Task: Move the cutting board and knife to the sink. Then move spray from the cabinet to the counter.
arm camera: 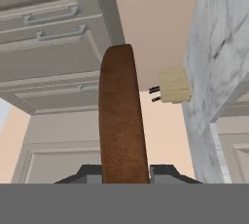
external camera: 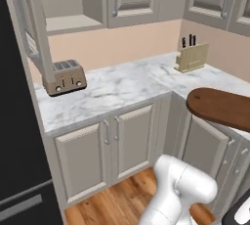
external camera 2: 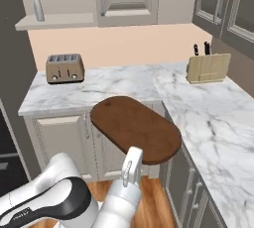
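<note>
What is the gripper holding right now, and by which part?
The gripper is shut on the cutting board, clamping it at one end of the oval; the rest of the board sticks out in the air beside the counter edge.

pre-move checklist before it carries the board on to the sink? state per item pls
1. Grip on the dark reddish-brown oval wooden cutting board: ok. The gripper is shut on one end of it, with a dark finger on each side.
2. Board clear of the white marble counter: ok. It is held in the air in front of the beige base cabinets.
3. Board attitude: ok. It lies roughly flat in the right base view.
4. Sink location: cannot tell from these frames.
5. Knife location: cannot tell. Black handles stick out of the pale wooden knife block, but which is the task's knife is unclear.
6. Slim grey spray bottle in the cabinet niche: ok, upright, for later.
</note>
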